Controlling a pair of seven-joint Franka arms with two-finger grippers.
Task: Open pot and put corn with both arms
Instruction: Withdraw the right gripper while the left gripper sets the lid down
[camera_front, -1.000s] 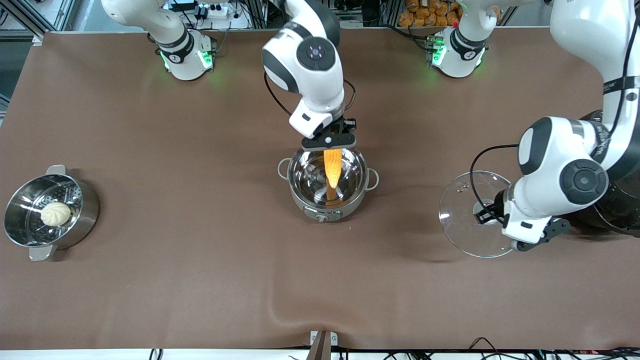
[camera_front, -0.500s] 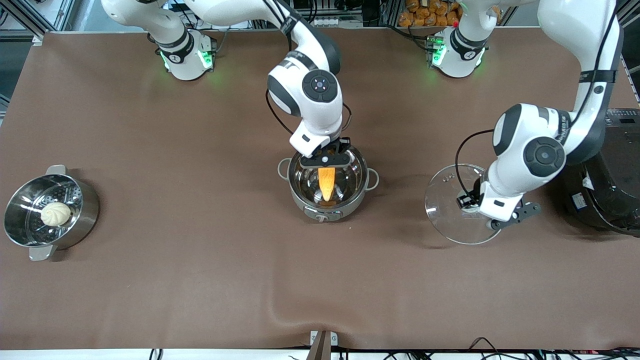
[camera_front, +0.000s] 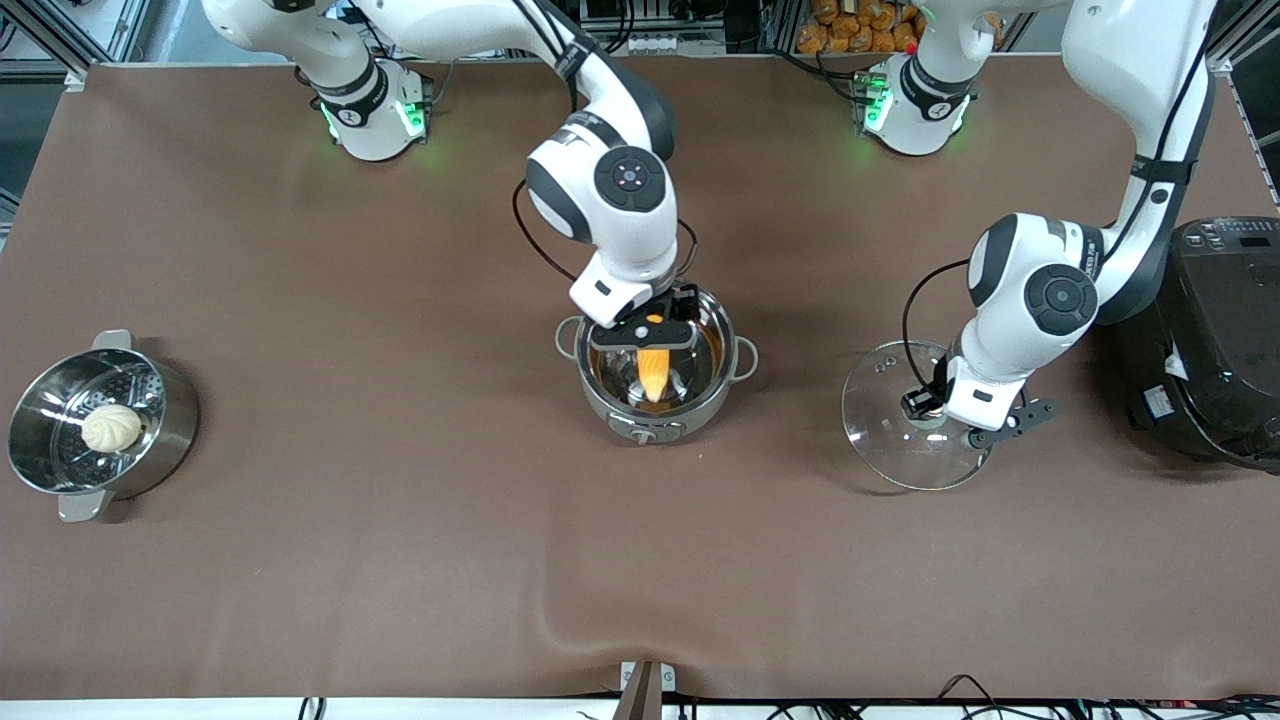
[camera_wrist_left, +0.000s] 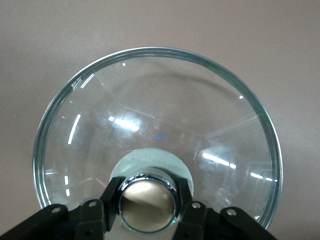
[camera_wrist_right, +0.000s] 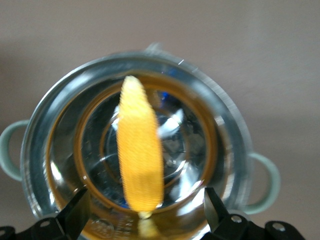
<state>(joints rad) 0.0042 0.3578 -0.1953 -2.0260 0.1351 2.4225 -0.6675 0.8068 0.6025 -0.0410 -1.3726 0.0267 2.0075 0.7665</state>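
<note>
The steel pot (camera_front: 722, 330) stands open at the table's middle. The yellow-orange corn (camera_front: 652, 373) lies inside it, also in the right wrist view (camera_wrist_right: 140, 155) with the pot's rim (camera_wrist_right: 226, 120) around it. My right gripper (camera_front: 646, 340) hangs over the pot, open (camera_wrist_right: 145, 207), its fingers wide of the corn and not touching it. My left gripper (camera_front: 930, 408) is shut (camera_wrist_left: 147, 200) on the coppery knob (camera_wrist_left: 147, 209) of the glass lid (camera_front: 890, 440), (camera_wrist_left: 150, 110). It holds the lid low beside the pot, toward the left arm's end. I cannot tell whether the lid touches the table.
A steel steamer pot (camera_front: 165, 435) with a white bun (camera_front: 111, 428) stands at the right arm's end. A big black cooker (camera_front: 1215, 340) stands at the left arm's end, close to the left arm's elbow.
The right gripper came down to the pot and opened; the corn that hung from it now lies in the pot. The left arm lowered the lid and shifted it toward the pot.
</note>
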